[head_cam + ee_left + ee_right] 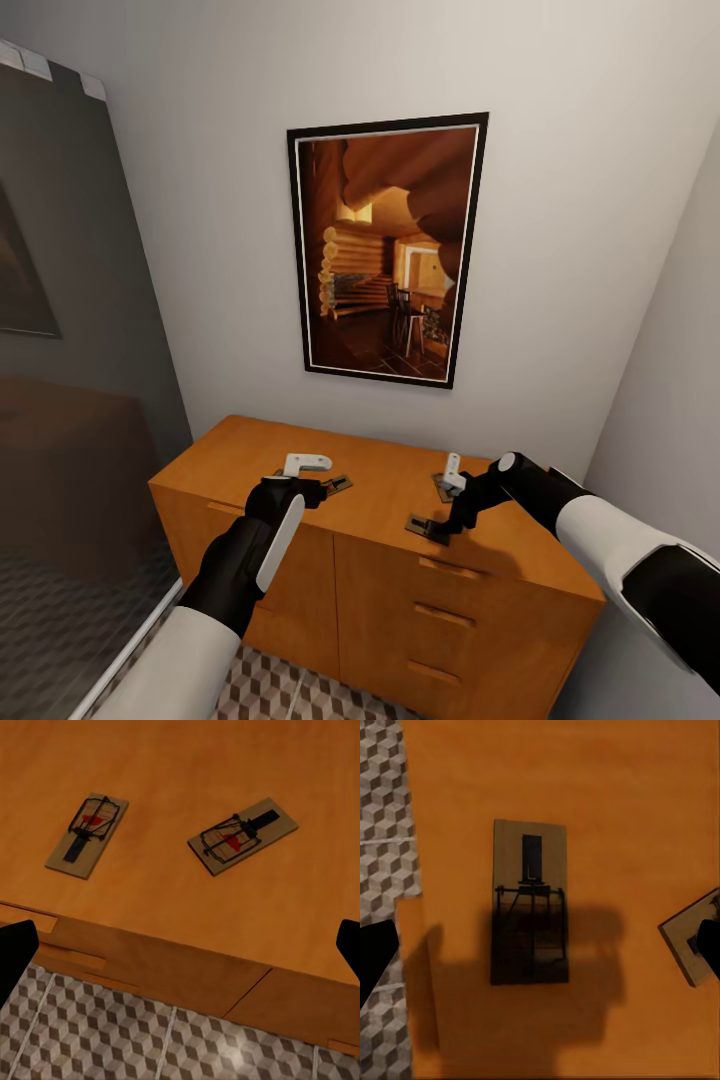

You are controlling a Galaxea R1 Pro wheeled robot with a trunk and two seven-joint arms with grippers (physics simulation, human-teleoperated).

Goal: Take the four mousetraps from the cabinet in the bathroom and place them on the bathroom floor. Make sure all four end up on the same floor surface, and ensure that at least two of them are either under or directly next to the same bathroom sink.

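Observation:
The orange-brown cabinet [380, 560] stands against the wall with mousetraps lying flat on its top. My left gripper [300, 482] hovers open over the top's left part, beside one mousetrap [338, 485]. The left wrist view has two mousetraps [86, 835] [242, 836] lying ahead of the spread fingertips [15, 960]. My right gripper [455, 505] is open above a mousetrap [427, 527], which sits shadowed between its fingers [530, 902]. Another mousetrap [443, 487] [690, 937] lies close beside it. Cube-patterned bathroom floor [300, 695] [150, 1042] runs along the cabinet's front. The sink is out of view.
A framed picture [385, 245] hangs on the wall above the cabinet. A glass partition [70, 400] stands at the left, and a white wall [670, 400] closes in the right side. Drawer handles [445, 567] line the cabinet's right front.

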